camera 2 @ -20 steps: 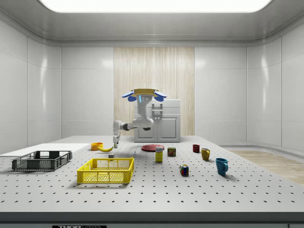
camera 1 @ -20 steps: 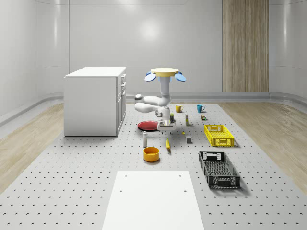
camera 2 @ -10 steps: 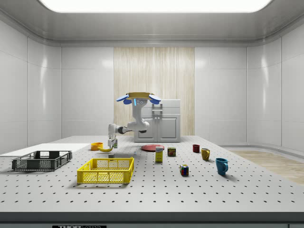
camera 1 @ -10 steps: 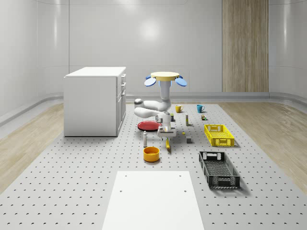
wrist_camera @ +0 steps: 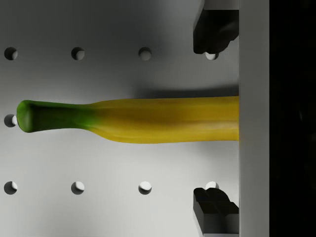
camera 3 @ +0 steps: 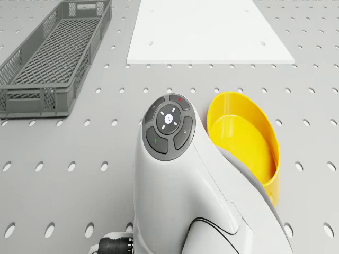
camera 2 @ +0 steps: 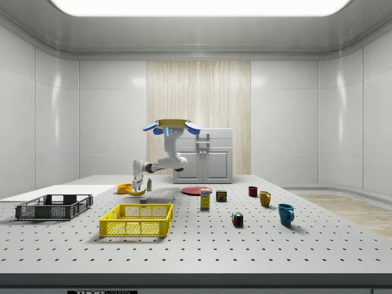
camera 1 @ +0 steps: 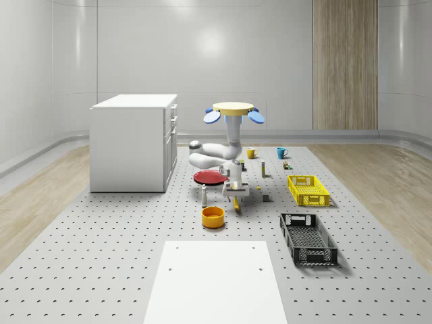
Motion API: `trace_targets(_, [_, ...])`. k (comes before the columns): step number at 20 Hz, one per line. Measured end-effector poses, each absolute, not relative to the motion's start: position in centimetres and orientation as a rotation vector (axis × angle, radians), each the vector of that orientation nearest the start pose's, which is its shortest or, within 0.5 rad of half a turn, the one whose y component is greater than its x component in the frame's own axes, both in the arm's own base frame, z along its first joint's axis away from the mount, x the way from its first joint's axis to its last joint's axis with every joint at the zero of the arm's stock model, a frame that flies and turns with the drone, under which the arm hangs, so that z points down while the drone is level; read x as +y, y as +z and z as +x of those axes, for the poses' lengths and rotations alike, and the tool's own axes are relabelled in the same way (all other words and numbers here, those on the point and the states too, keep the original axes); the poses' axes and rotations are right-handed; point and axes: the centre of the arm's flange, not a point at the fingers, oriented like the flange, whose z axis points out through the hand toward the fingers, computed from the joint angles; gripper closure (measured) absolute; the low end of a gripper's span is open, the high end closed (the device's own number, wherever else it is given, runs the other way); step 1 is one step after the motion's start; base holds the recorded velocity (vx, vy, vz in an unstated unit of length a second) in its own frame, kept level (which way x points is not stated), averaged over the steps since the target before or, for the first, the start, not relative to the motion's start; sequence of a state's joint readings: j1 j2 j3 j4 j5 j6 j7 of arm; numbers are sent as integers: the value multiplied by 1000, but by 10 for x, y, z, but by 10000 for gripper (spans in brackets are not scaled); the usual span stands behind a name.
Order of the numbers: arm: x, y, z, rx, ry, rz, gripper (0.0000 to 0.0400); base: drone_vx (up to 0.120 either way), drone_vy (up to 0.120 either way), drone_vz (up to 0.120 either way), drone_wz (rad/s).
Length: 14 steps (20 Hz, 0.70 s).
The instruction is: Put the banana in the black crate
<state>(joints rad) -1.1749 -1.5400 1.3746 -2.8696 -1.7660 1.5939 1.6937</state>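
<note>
Yellow crate (camera 1: 308, 190), orange bowl (camera 1: 212, 216), red plate (camera 1: 206, 177), white cabinet (camera 1: 133, 142), mugs.

In the wrist view the banana (wrist_camera: 133, 119) is cut off by the gripper body; only its green-stemmed end shows. In the drone view the arm (camera 3: 180, 180) covers part of the bowl (camera 3: 254, 132), and the crate (camera 3: 47, 63) runs past the edge.

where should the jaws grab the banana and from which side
Grip the banana across its thick yellow body, not the thin green stem, coming straight down from above. It lies flat on the table, and the gripper hangs over it with jaws open on either side of its width.
</note>
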Motion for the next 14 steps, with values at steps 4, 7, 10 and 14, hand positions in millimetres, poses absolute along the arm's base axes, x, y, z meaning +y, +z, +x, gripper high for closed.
trace_targets(4, [0, 491, 307, -2, 786, 1, 0, 90, 0, 0, 0])
trace_targets(7, [0, 496, 307, -2, 786, 1, 0, 0, 0, 0, 0])
trace_targets(10, [0, 506, 307, -2, 786, 1, 0, 0, 0, 0, 0])
trace_targets(14, [0, 516, 307, -2, 786, 1, 0, 0, 0, 0, 0])
